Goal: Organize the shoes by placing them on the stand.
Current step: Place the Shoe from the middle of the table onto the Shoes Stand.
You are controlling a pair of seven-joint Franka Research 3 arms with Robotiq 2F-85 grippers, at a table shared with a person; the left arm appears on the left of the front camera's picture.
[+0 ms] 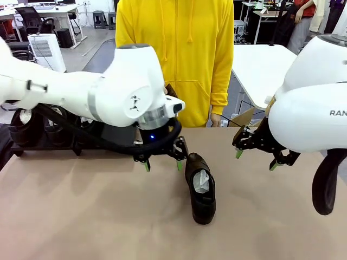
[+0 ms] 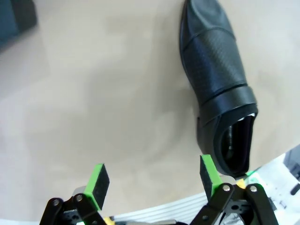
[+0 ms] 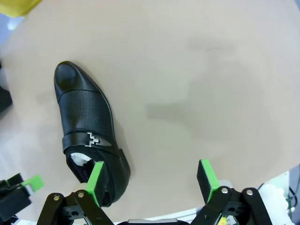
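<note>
I saw a person in a yellow hoodie (image 1: 179,54) standing at twelve o'clock, at the far edge of the tan tabletop (image 1: 81,216). A white appliance with a vent grille (image 1: 46,50) stood at ten o'clock. A white table (image 1: 260,67) sat at two o'clock.

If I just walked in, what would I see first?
A shiny black shoe lying alone in the middle of the tan table, white paper stuffed inside. Just left of it hangs the left gripper, jaws open, and the right gripper hangs open to its right. Behind stands a person in a bright yellow hoodie.
</note>
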